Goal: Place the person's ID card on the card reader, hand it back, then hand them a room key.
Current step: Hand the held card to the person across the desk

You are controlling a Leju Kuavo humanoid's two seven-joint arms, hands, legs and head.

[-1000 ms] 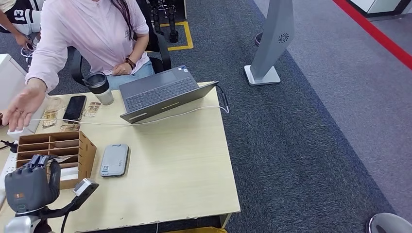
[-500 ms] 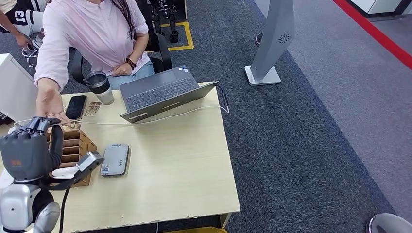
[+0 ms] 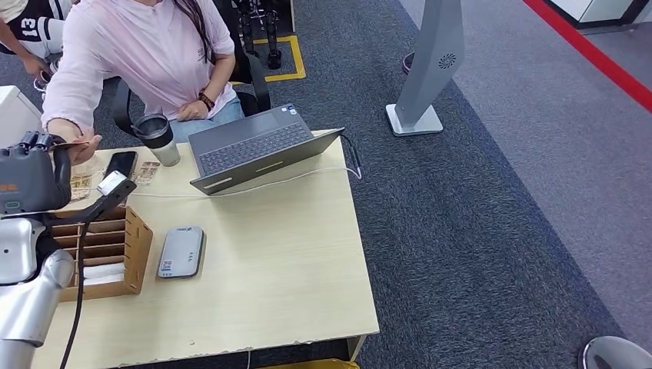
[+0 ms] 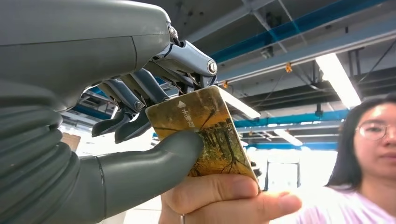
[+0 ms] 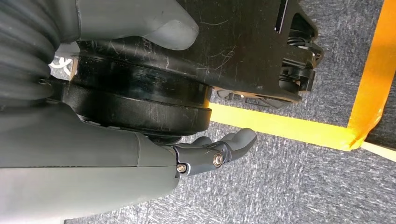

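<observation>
My left hand [image 3: 31, 181] is raised at the table's far left, in front of the seated person. In the left wrist view its thumb and fingers [image 4: 154, 158] pinch a room key card [image 4: 205, 130] with a yellow-brown picture and a white arrow. The person's hand [image 4: 224, 196] grips the same card from the other end; from the head view that hand [image 3: 73, 142] meets mine above the table edge. The grey card reader [image 3: 181, 252] lies flat on the table with nothing on it. My right hand [image 5: 205, 151] hangs over the carpet, fingers loose and holding nothing.
A wooden slotted organizer [image 3: 92, 246] stands just below my left arm. An open laptop [image 3: 254, 146], a lidded cup [image 3: 158, 138] and a black phone [image 3: 119, 169] sit along the far edge of the table [image 3: 307, 254]. A white cable runs across the table.
My left hand rose from beside the organizer to the far left with the card. The person's hand drew back from the organizer and took hold of the card's other end.
</observation>
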